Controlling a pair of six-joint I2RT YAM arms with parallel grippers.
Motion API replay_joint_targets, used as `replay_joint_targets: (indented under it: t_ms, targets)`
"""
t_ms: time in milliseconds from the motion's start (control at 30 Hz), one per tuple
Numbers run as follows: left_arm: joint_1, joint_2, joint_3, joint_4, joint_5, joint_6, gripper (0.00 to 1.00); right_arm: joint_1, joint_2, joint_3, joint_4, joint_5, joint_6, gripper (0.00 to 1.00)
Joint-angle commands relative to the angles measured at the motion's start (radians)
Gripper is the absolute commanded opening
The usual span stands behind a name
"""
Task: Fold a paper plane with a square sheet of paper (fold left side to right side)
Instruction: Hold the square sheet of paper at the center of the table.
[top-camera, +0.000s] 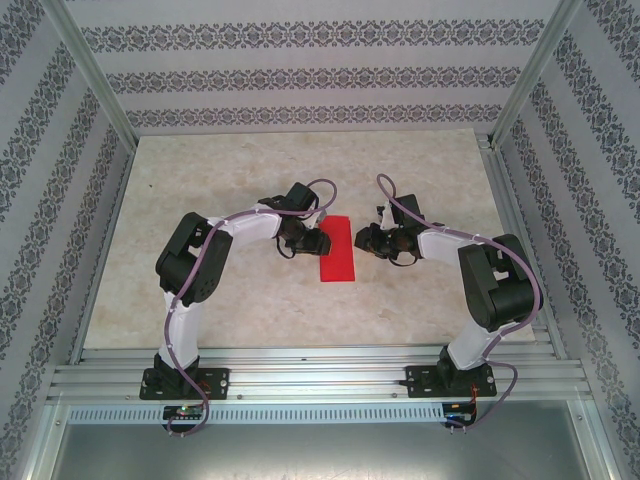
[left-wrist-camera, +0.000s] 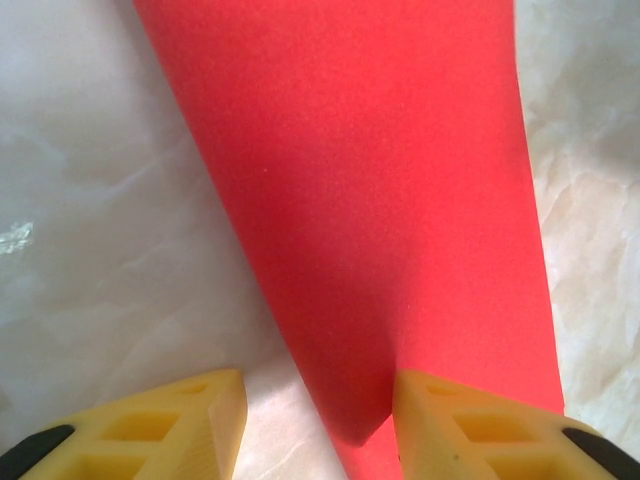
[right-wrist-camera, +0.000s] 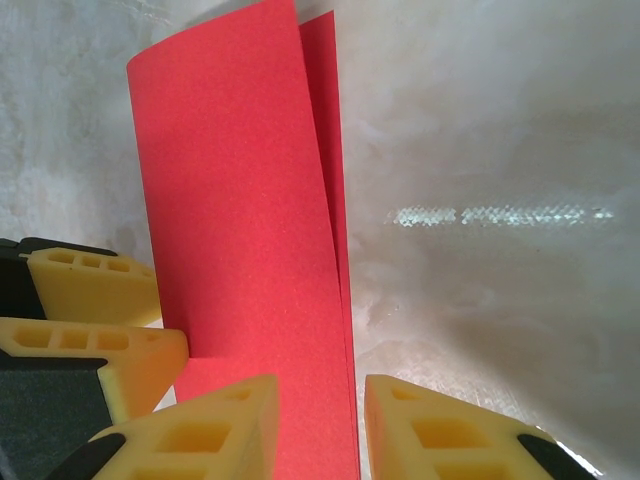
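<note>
Folded, matte red sheet of paper (top-camera: 337, 250)

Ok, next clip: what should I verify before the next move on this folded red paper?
1. Thin bright red paper sheet folded into a narrow strip: ok.
2. Free edges aligned: not ok, the lower layer peeks out in the right wrist view.
3. Crease pressed flat: cannot tell.
4. Left gripper open over the strip's edge: ok.
5. Right gripper open, straddling the free edge: ok.
</note>
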Motion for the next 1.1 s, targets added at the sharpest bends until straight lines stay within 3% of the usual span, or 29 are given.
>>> replay_joint_targets:
  t_ms: [0,467,700,1067]
  targets:
    - [-0.025,0.081,-0.017,-0.078,0.042,0.012,0.48,0.012,-0.007,0.000,0.002,-0.019,0.000,0.29]
    - [-0.029,0.090,-0.008,-0.088,0.035,0.017,0.48,0.020,-0.001,0.002,-0.002,-0.025,0.002,0.28]
    - [-0.030,0.092,-0.009,-0.088,0.032,0.015,0.48,0.053,0.031,0.005,0.022,-0.046,0.026,0.21]
    - [-0.030,0.096,-0.012,-0.082,0.033,0.009,0.48,0.077,0.069,0.021,0.027,-0.040,0.037,0.19]
